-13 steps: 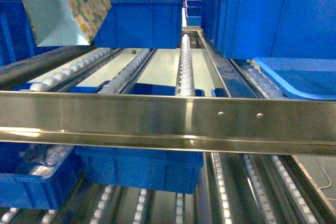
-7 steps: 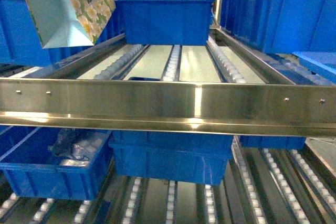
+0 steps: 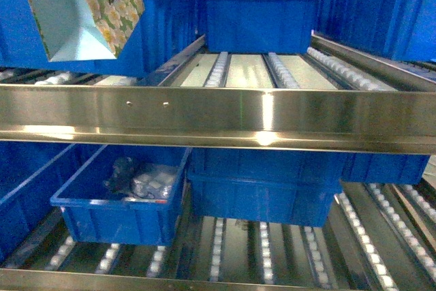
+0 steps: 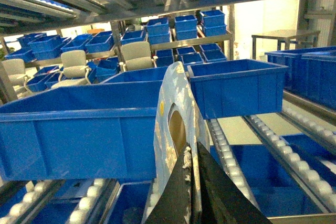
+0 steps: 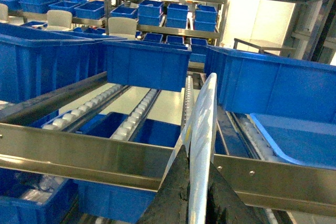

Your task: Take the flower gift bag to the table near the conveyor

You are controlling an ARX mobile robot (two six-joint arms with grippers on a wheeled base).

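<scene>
Flower gift bag hangs upper left above conveyor; left gripper pinches bag's top edge, right gripper clamps another white edge. Blue bins behind.

The steel front rail of the conveyor crosses the head view. Behind it, roller tracks run back to a bin. Above its left end hangs the gift bag. Below it sit three bins, side by side.
</scene>
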